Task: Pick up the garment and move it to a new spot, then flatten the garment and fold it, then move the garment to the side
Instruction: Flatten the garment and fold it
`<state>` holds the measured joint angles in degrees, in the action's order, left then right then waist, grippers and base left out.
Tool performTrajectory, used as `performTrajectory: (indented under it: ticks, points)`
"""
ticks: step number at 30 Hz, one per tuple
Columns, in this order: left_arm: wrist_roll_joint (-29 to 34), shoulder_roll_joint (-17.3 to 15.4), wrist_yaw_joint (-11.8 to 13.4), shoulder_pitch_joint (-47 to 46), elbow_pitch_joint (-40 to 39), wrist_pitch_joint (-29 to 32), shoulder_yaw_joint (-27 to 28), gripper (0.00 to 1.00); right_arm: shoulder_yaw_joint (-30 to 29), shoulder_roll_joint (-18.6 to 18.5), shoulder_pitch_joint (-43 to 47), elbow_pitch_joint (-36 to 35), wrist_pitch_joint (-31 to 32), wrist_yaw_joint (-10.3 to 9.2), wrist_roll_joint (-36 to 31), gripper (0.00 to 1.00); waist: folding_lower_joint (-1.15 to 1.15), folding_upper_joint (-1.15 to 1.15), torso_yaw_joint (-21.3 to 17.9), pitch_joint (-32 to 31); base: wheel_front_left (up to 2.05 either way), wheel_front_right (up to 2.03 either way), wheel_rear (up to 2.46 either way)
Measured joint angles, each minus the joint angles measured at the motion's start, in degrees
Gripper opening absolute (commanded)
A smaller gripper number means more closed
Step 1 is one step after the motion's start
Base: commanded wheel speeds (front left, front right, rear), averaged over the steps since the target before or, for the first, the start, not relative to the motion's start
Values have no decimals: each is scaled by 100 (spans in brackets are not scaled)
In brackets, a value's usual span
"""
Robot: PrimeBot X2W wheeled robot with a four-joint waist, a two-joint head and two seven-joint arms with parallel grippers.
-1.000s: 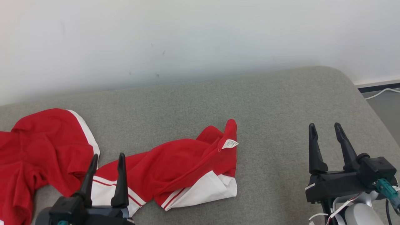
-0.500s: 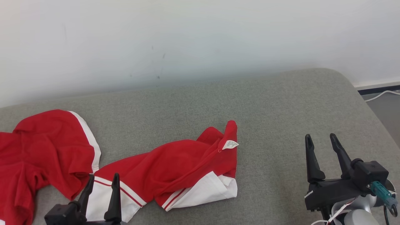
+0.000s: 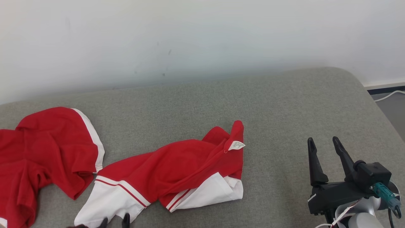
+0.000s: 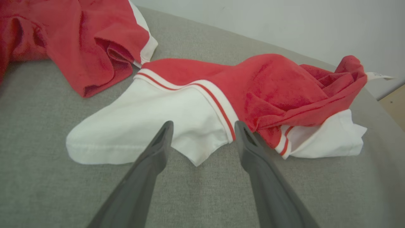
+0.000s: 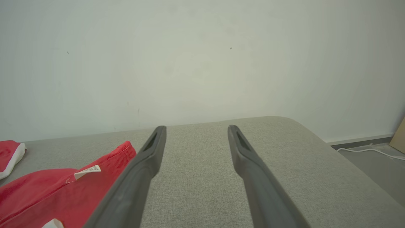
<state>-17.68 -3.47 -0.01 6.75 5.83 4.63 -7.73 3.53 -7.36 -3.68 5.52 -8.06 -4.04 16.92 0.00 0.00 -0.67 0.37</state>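
- Head: garment lies crumpled on the bed's left half, by the near edge. It looks soft and limp. My right claw gapes empty, well apart.
- Left wrist: my left claw is wide, straddling the white hem. I'd pinch there.
- Right wrist: bare bed ahead.

Red garment, white panels, crumpled and unfolded.
One white panel lies flat at the fingertips of the left gripper; red bulk bunches past it, label upturned, well apart from the right gripper.

Bright, even light — soft shadows, sharp focus
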Motion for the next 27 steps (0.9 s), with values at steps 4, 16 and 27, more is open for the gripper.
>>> performTrajectory:
  ticks: [4, 16, 27]
  points:
    - [-252, 14, 23, 80, 246, 399, -35, 100, 11, 0, 3, -33, 9, -1, -35, 100, 0, 0, 30, 66, 0, 0, 0]
    - [-604, 58, 308, -430, 888, 911, 31, 100, 107, 1, -70, -63, 104, -1, -60, 100, 0, 0, 15, 213, 0, 0, 0]
    - [-918, 81, 555, -828, 1296, 953, 390, 100, 129, -24, -156, -96, 152, 0, -88, 100, 0, 0, -88, 343, 0, 0, 0]
